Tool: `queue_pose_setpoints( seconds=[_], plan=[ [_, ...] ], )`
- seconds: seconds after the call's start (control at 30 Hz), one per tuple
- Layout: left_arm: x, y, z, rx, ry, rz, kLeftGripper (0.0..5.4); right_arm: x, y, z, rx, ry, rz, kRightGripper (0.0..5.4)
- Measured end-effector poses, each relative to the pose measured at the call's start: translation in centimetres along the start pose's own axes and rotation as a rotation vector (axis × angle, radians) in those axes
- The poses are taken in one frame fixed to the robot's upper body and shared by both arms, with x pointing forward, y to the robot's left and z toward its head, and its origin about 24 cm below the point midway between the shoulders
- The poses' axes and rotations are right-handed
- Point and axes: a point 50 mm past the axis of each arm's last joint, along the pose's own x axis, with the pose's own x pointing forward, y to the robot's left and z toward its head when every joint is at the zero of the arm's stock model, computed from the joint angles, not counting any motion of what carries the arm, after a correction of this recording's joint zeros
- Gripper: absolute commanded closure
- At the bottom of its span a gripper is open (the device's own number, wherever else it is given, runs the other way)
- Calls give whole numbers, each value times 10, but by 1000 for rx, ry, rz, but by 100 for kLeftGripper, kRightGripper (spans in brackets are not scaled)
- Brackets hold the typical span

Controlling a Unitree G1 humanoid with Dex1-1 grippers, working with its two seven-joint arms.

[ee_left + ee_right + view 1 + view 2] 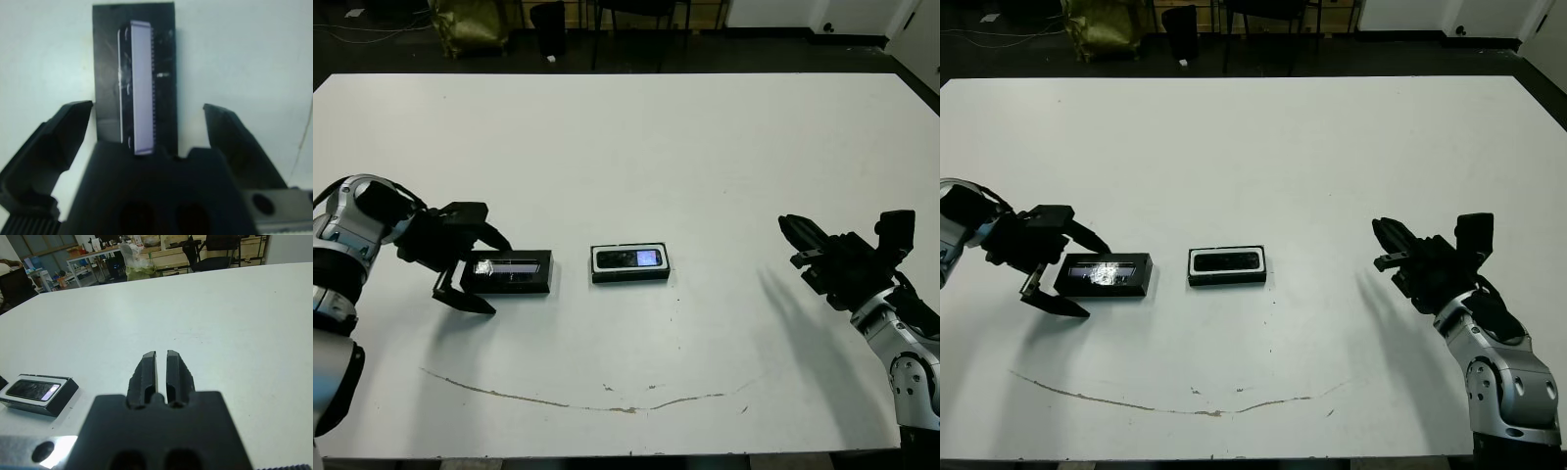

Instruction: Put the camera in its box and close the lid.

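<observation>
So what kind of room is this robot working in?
Probably a lab or workshop. The large white table stands on a dark floor, and the right wrist view shows cluttered wooden workbenches and a black office chair beyond it.

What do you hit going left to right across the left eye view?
left gripper → lid → box with the camera in it → right gripper
</observation>
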Motion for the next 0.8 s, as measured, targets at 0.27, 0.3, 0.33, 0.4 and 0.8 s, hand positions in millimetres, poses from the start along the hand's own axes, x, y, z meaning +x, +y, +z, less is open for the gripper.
queue_pose_setpoints(
  seconds=[0.27, 0.3, 0.33, 0.4, 0.8],
  plan=[
    [-1, -2, -4, -20, -2, -1, 3, 0, 1, 0, 8, -3, 27, 540],
    [-1, -2, -4, -19, 0, 0, 3, 0, 1, 0, 12, -4, 36, 540],
    [-1, -2, -4, -19, 0, 1, 3, 1, 1, -1, 14, -3, 42, 540],
    [-2, -2, -5, -29, 0, 2, 3, 1, 0, -2, 13, -6, 46, 540],
    [-1, 0, -9, -157, -16, 38, 83, 0, 2, 1, 11, 3, 31, 540]
  ],
)
